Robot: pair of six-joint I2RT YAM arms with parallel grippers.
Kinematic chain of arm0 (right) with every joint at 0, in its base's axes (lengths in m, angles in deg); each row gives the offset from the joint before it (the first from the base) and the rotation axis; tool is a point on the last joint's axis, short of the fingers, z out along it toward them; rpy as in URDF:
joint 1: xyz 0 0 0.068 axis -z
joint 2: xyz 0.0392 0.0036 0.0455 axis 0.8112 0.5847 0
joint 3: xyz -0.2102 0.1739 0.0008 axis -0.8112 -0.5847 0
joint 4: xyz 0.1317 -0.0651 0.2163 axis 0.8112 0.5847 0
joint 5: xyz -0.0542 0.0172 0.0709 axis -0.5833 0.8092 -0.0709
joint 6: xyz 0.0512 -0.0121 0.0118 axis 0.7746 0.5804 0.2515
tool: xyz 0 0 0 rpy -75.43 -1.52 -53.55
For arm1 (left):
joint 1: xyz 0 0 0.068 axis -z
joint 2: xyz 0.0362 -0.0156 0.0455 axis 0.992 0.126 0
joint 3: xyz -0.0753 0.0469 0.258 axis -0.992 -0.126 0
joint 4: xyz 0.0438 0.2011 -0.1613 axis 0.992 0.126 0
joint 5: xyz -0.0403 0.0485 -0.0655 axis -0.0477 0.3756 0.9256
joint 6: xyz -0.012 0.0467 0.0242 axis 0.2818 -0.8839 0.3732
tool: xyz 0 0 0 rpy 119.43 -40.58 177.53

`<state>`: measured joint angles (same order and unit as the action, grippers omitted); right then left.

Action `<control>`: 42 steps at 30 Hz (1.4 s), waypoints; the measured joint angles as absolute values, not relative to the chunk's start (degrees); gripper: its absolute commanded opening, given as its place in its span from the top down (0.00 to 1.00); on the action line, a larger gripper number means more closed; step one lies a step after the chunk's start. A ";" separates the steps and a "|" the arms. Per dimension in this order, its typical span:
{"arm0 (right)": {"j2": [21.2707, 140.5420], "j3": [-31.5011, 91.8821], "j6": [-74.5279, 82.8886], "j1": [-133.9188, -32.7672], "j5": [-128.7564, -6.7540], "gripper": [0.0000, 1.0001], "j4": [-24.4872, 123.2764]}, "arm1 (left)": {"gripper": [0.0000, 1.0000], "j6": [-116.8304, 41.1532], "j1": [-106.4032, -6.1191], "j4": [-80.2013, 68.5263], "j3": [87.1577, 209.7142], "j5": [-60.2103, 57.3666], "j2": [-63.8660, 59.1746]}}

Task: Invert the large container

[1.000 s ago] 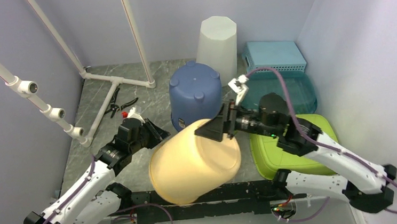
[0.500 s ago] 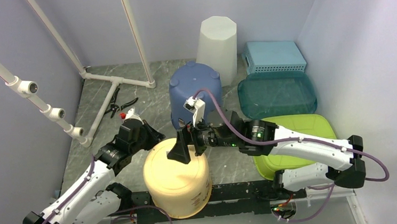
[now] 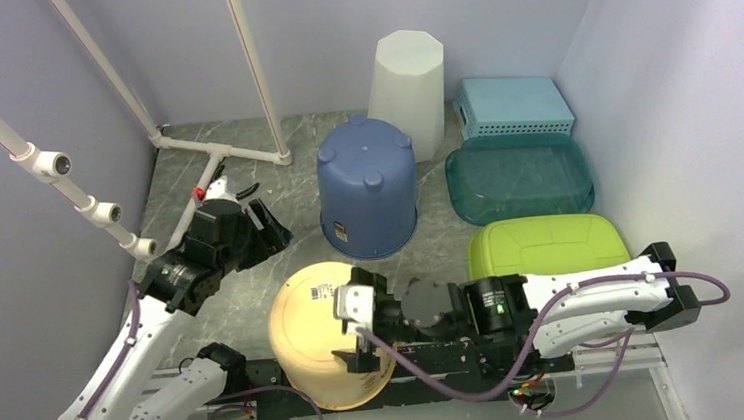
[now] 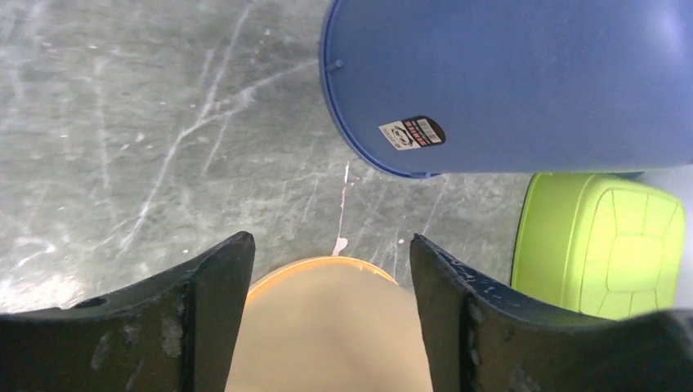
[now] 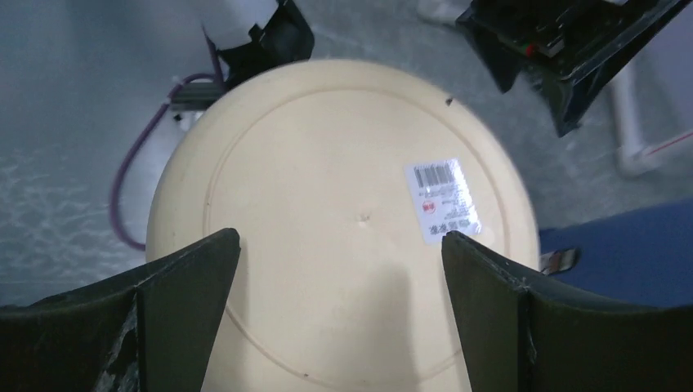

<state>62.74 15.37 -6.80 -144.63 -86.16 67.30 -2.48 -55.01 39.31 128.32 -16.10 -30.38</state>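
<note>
The large cream container (image 3: 302, 321) stands upside down at the table's near edge, its flat base with a barcode label facing up (image 5: 343, 204). My right gripper (image 3: 359, 321) hovers just above that base, open, with nothing between its fingers (image 5: 339, 235). My left gripper (image 3: 274, 230) sits back to the container's far left, open and apart from it. In the left wrist view the container's rounded wall (image 4: 327, 327) shows between and below the spread left gripper (image 4: 331, 241) without touching the fingers.
An upturned blue bucket (image 3: 366, 185) (image 4: 507, 73) stands just behind the container. A white bin (image 3: 408, 77), a light blue basket (image 3: 512, 104), a teal lid (image 3: 518, 180) and a green lid (image 3: 546, 246) fill the back right. White pipe framing (image 3: 223, 151) runs along the left.
The container went from tilted on its side to standing base up. The right gripper swung over its base. The left gripper opened and drew back to the left.
</note>
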 measured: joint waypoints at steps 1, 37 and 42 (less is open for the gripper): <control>62.92 14.87 -9.25 -145.92 -87.54 0.00 65.03 | 0.20 -2.87 -55.32 41.50 129.98 -17.04 -30.51; 43.90 8.27 -25.31 -142.92 -65.94 0.03 63.54 | 0.14 -6.74 -55.84 64.10 146.98 -24.58 -37.09; 44.32 1.91 -26.10 -143.82 -67.80 0.03 65.55 | 0.14 -6.74 -55.84 63.38 146.77 -24.51 -37.04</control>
